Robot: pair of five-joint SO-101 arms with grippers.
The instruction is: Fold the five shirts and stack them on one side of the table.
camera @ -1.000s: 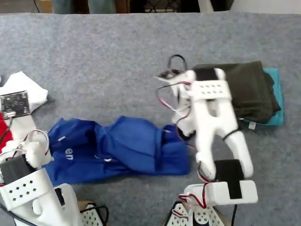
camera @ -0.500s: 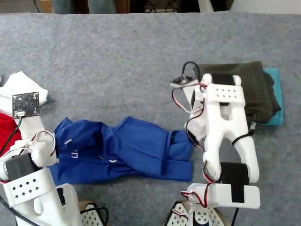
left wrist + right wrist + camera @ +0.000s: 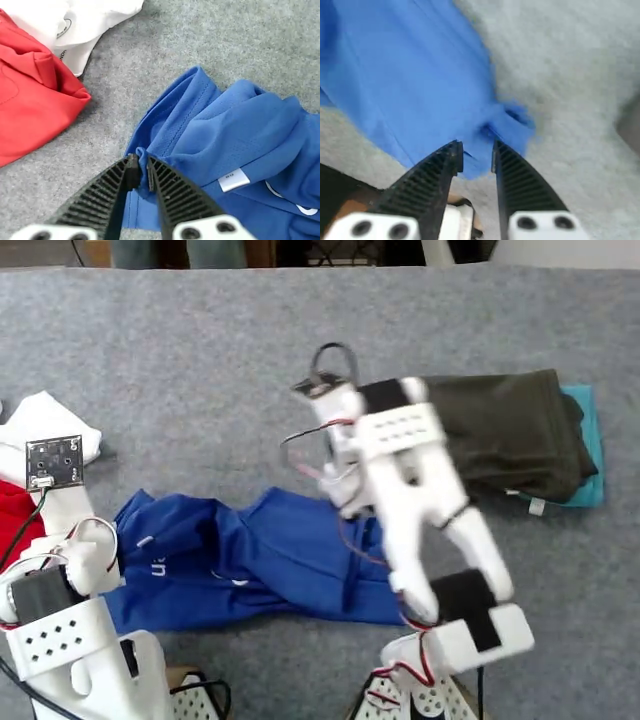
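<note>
Blue shirt (image 3: 250, 560): crumpled lengthwise, near centre of grey table (image 3: 200, 360).
Left gripper (image 3: 140, 172): jaws pinched on the shirt's left hem.
Right gripper (image 3: 476, 150): jaws close together, blue cloth of the right end below them.
Red shirt (image 3: 30, 100), white shirt (image 3: 85, 20): touching, far left.
Dark folded shirt (image 3: 510, 435): right side, atop teal shirt (image 3: 585, 455).

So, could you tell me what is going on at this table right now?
A blue shirt is being folded on the grey table. The left claw pinches one end of it, and the right claw is part open above the other end. A dark shirt lies folded on a teal shirt at one side; a red shirt and a white shirt lie loose at the other.
</note>
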